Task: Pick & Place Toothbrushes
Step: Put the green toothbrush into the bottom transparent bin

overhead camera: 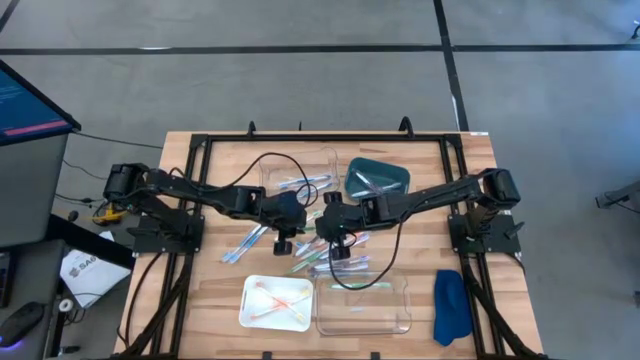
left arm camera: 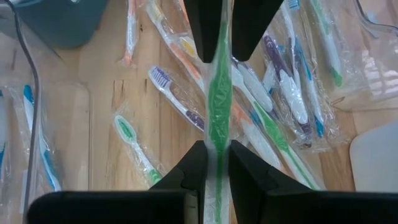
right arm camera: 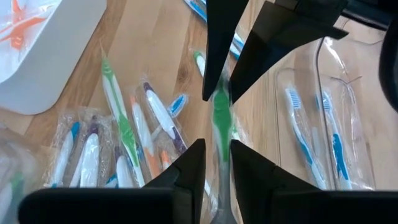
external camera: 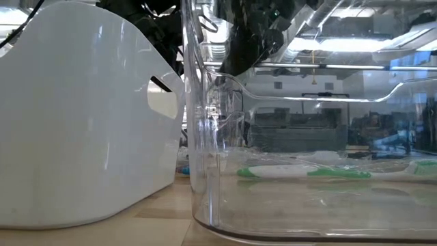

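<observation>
A: From above, where were the claws?
B: The left claw [overhead camera: 287, 222] and right claw [overhead camera: 333, 222] met mid-desk [overhead camera: 200, 290] over the loose toothbrushes [overhead camera: 330, 258], between the far clear tray [overhead camera: 300, 175] and the near white tray [overhead camera: 277, 302].

A: And the left wrist view?
B: A green wrapped toothbrush [left arm camera: 217, 106] ran straight between the left claw's fingers [left arm camera: 186, 180], pinched narrow; the other claw's tips stood part open around its far end.

A: The right wrist view?
B: The same green toothbrush [right arm camera: 221, 121] stood between the right claw's narrow fingers [right arm camera: 186, 174], not yet gripped by them, above the pile on the desk.
</observation>
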You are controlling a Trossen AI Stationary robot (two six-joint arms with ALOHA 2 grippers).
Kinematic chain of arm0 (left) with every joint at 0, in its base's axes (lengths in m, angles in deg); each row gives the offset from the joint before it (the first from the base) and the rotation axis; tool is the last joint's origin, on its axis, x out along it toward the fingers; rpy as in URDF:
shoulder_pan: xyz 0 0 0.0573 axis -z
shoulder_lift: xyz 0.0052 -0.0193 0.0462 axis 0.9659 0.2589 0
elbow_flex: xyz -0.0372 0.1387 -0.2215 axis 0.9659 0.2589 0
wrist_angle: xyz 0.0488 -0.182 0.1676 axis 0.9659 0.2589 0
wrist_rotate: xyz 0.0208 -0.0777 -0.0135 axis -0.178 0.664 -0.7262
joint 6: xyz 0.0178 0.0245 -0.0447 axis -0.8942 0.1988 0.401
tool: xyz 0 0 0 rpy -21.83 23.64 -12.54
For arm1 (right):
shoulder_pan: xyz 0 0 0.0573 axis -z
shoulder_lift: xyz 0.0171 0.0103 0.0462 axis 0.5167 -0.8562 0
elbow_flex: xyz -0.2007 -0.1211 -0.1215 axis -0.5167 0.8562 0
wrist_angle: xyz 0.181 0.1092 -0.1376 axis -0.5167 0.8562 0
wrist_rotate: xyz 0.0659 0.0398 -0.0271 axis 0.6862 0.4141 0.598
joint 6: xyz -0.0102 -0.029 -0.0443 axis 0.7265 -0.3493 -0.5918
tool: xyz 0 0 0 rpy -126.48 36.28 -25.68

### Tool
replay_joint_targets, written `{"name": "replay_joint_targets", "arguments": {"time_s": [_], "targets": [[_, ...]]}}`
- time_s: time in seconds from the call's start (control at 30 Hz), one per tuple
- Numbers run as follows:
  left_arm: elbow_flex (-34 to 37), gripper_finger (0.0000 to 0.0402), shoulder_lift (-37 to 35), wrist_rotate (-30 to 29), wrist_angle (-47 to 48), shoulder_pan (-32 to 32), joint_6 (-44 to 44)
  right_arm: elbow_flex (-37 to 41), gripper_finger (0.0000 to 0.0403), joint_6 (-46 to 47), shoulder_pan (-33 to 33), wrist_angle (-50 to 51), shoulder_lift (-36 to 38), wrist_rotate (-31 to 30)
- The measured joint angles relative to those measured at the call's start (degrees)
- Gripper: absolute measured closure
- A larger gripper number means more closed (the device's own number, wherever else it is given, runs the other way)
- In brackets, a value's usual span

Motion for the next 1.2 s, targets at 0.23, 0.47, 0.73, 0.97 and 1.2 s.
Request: {"name": "replay_joint_targets", "arguments": {"time_s": [0.23,0.47,0.73,0.97,1.2], "targets": [[0.00,0.0364,0.00,0.02,0.03,0.00,0.00,0.00,0.0337,0.00,0.00,0.05,-0.02,-0.08],[0.00,0.0364,0.00,0.05,0.14,-0.01,0.17,0.00,0.0369,-0.34,0.00,0.02,-0.02,-0.29],[0.00,0.0359,0.00,0.24,0.20,-0.01,0.16,0.00,0.0372,-0.85,0.02,0.06,-0.02,-0.34],[0.00,0.0356,0.02,-0.45,-0.12,0.00,0.11,0.00,0.0379,-1.07,0.04,1.08,-0.02,-0.34],[0.00,0.0343,0.07,-0.55,-0.46,0.00,-0.03,-0.02,0.0377,-1.07,0.02,1.82,-0.02,-0.32]]}}
